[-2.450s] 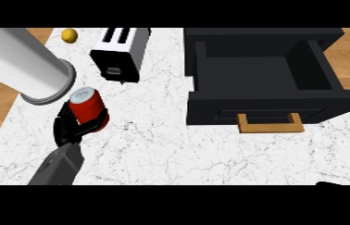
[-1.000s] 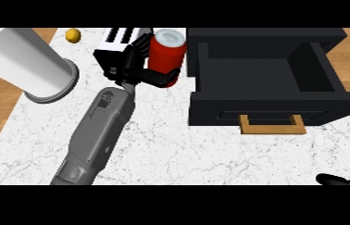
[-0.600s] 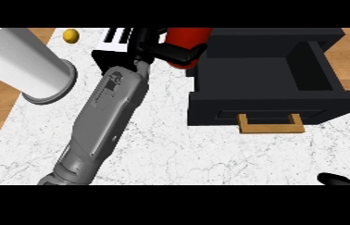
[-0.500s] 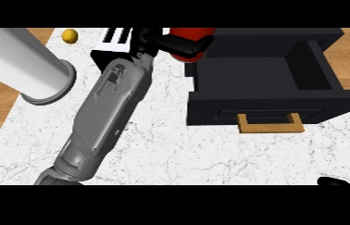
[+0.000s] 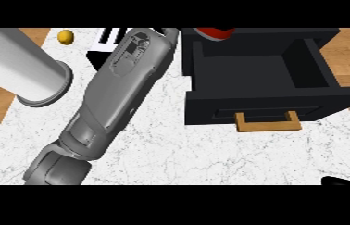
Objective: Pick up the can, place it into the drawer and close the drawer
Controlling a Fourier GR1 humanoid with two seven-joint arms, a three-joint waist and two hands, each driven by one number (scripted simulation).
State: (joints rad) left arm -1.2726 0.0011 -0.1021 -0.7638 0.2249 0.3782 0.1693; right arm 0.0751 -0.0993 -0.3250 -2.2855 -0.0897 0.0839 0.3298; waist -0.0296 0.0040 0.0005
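One sliver of the red can (image 5: 213,32) is all that shows, at the view's top edge above the back wall of the open black drawer (image 5: 263,71), so I'd judge it is being carried over for lowering in. Its axis and which way it points can't be read from so little. The left forearm (image 5: 116,90) stretches diagonally up the marble counter (image 5: 178,150) toward it; the left hand itself is out of view, its fingers unreadable. A dark tip of the right hand (image 5: 335,181) rests at the lower right corner. The drawer's wooden handle (image 5: 268,122) faces the robot, ready for pushing shut.
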